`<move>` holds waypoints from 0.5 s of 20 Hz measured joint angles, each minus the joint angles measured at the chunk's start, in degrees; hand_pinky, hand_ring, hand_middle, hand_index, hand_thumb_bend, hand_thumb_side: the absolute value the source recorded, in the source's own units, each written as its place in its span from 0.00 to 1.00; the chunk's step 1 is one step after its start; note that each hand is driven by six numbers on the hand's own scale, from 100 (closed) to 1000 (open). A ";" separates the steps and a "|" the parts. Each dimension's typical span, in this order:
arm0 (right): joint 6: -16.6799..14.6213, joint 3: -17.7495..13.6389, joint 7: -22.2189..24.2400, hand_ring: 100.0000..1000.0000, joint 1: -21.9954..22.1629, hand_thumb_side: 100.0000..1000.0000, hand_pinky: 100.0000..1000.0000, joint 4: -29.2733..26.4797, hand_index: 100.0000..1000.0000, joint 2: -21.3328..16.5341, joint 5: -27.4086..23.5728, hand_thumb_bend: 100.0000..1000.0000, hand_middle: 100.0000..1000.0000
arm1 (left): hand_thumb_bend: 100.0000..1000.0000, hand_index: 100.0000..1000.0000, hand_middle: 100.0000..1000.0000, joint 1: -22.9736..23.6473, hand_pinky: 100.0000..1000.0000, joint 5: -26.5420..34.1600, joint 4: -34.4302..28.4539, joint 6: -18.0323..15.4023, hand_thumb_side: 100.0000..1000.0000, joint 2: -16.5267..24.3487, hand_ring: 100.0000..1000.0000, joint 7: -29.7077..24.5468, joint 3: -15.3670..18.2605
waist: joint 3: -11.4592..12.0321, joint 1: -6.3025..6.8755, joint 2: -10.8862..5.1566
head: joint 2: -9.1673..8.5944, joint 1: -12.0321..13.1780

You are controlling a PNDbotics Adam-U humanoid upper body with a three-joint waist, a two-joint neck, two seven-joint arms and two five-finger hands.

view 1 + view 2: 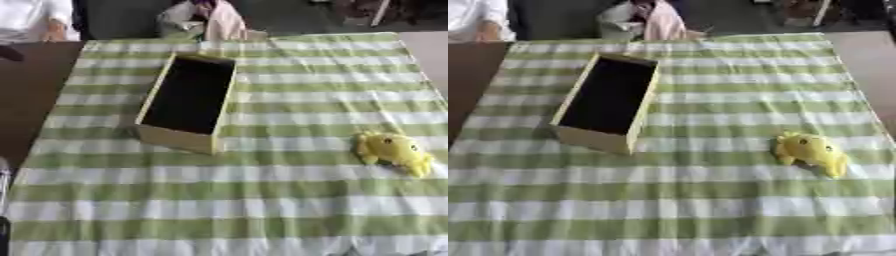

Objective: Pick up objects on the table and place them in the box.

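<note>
A long yellow box with a dark inside stands open on the green and white striped cloth, left of centre, its length running away from me. A yellow plush toy lies on the cloth at the right, well apart from the box. Nothing shows inside the box. At the lower left edge of the left eye view a thin silver and black strip of my left arm or hand shows. No more of it is visible. My right hand appears in neither view.
The striped cloth covers the table, with bare brown tabletop to its left. At the far edge lie pink and pale cloth items. A person in white stands at the far left corner.
</note>
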 measured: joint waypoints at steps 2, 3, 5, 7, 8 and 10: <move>-0.02 0.00 0.21 0.69 0.01 0.87 0.60 0.22 0.82 -0.05 0.02 0.00 0.79 | 0.00 0.66 0.85 0.01 0.41 0.00 0.00 0.01 0.71 0.00 0.98 -0.01 0.00 | 0.00 -0.18 0.08 | 0.07 0.00; -0.04 0.01 0.37 0.69 -0.01 0.87 0.60 0.41 0.82 -0.15 0.04 0.00 0.79 | 0.00 0.66 0.85 0.02 0.41 0.00 0.00 0.02 0.71 0.00 0.98 -0.02 0.00 | 0.00 -0.27 0.08 | 0.09 0.00; -0.13 0.08 0.67 0.69 -0.46 0.88 0.60 1.07 0.82 -0.72 0.09 0.00 0.79 | 0.00 0.66 0.85 0.08 0.41 0.00 0.00 0.03 0.71 0.01 0.98 -0.03 0.00 | 0.00 -0.45 0.12 | 0.13 -0.01; -0.31 0.38 0.88 0.70 -0.97 0.88 0.61 1.88 0.82 -1.55 0.22 0.00 0.80 | 0.00 0.66 0.85 0.13 0.41 0.00 0.00 0.09 0.72 0.02 0.98 -0.09 0.00 | 0.01 -0.62 0.28 | 0.13 -0.03; -0.44 0.53 1.00 0.70 -1.25 0.89 0.61 2.39 0.83 -2.01 0.38 0.00 0.80 | 0.00 0.66 0.85 0.16 0.41 0.00 0.00 0.12 0.72 0.04 0.98 -0.12 0.00 | 0.03 -0.71 0.41 | 0.13 -0.03; -0.63 1.27 1.28 0.71 -2.18 0.91 0.64 3.98 0.83 -3.56 0.93 0.00 0.80 | 0.00 0.66 0.85 0.25 0.41 0.00 0.00 0.18 0.72 0.08 0.98 -0.18 0.00 | 0.04 -0.87 0.50 | 0.13 -0.04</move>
